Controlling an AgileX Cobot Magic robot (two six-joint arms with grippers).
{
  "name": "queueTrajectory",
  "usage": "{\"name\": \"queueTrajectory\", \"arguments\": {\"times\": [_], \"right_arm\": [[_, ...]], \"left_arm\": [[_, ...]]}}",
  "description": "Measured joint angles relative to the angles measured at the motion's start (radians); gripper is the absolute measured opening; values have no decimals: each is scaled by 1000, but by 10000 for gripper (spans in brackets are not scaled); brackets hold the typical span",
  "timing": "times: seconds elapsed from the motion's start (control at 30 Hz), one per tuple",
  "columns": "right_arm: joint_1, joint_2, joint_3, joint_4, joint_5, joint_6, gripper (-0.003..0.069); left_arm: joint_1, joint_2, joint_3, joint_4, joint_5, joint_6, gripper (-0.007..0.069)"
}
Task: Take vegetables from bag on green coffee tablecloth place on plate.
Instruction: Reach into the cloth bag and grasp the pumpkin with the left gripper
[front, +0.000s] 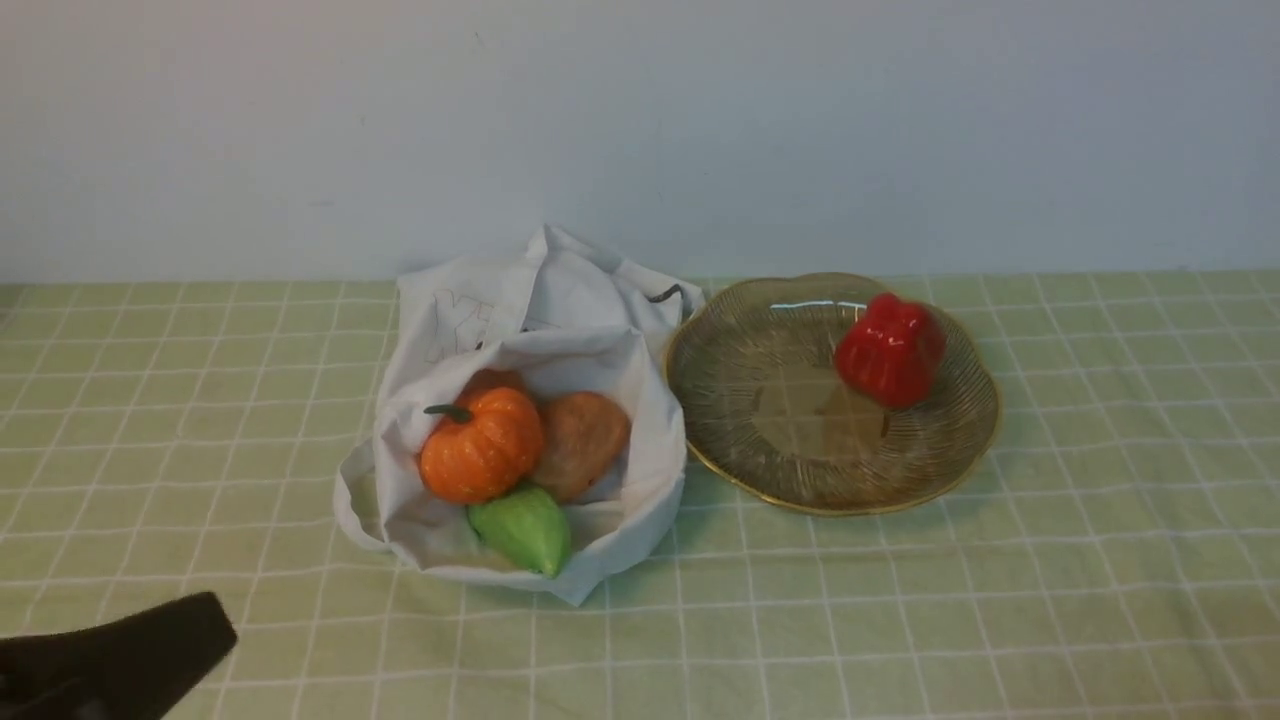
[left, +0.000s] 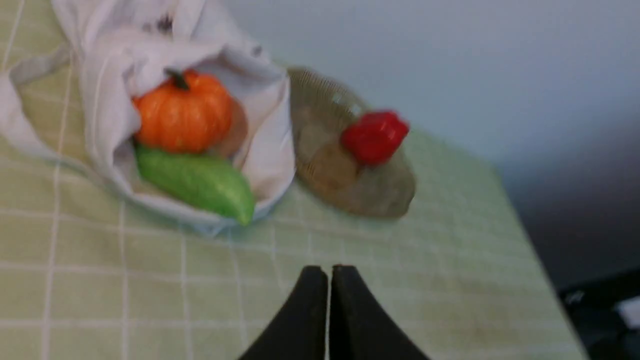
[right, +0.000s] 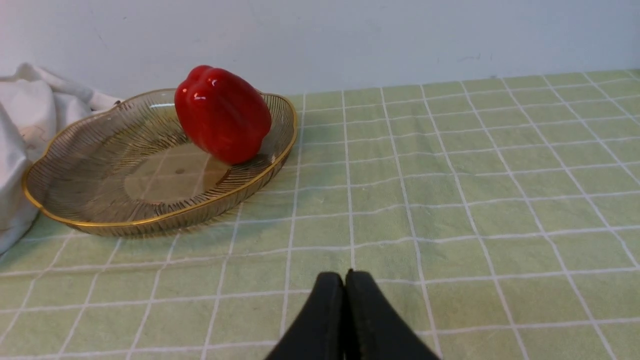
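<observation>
The white cloth bag (front: 520, 330) lies open on the pale green checked tablecloth (front: 900, 600). Inside it are the orange pumpkin (front: 480, 447), a brown potato (front: 585, 435) and the light green gourd (front: 525, 528); a second potato barely shows behind the pumpkin. The amber glass plate (front: 790, 450) stands right of the bag and holds a red bell pepper (front: 890, 348). My left gripper (left: 329, 270) is shut and empty, high over the cloth in front of the bag; its dark body shows in the front view (front: 130, 650). My right gripper (right: 344, 275) is shut and empty, near the plate (right: 90, 200).
A plain pale wall runs behind the table. In the left wrist view the cloth's right edge drops off to a dark area (left: 590, 310). The bag's dark drawstring (front: 668, 293) pokes out near the plate's rim.
</observation>
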Motion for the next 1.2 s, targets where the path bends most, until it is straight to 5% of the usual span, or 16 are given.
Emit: {"name": "queueTrajectory", "arguments": {"times": [0.13,0.3,0.47,0.7,0.83,1.0,1.2], "right_arm": [[0,0,0,0,0,0,-17],[0,0,0,0,0,0,-17],[0,0,0,0,0,0,-17],[0,0,0,0,0,0,-17],[0,0,0,0,0,0,-17],[0,0,0,0,0,0,-17],[0,0,0,0,0,0,-17]], "left_arm": [[0,273,-186,190,185,27,-5],[-13,524,-376,264,259,130,-4],[-209,726,-532,285,272,137,-4],[-479,922,-643,615,265,-117,52],[-551,989,-690,782,265,-213,124],[-649,1121,-778,1075,222,-321,344],[-694,1240,-800,1270,141,-372,538]]}}
